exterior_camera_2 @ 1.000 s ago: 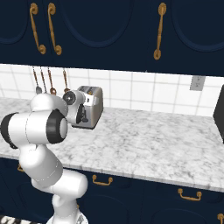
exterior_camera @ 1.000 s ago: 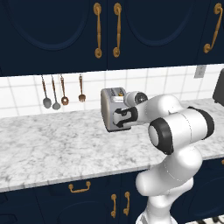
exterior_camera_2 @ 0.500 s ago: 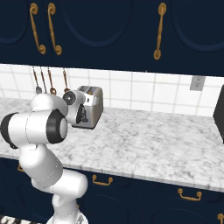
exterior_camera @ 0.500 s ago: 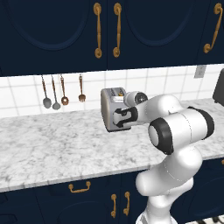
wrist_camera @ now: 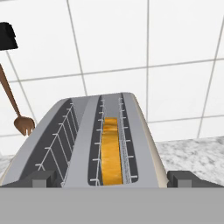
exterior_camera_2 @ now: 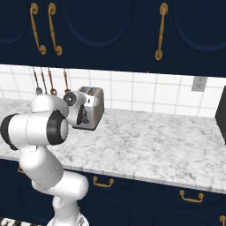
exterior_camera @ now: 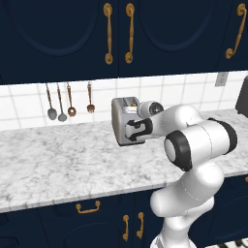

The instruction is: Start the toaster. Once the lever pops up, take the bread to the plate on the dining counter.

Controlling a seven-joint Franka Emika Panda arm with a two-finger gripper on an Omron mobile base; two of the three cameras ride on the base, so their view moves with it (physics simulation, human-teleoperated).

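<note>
Bread (wrist_camera: pixel 111 151) sunk in toaster (wrist_camera: pixel 87 144) slot — lever hidden behind gripper (wrist_camera: pixel 112 178).

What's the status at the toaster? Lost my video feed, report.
Gripper open, empty, at the toaster front. Bread sits down in one slot, other slot empty. Nothing in the way on the counter.

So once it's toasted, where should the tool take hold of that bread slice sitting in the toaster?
Grip the bread by its top crust edge, coming straight down from above. It stands on edge, sunk in the right-hand slot of the toaster, with wire guides close against both faces, so only the top edge is exposed. The open tool should pinch across the slice's thin width.
</note>
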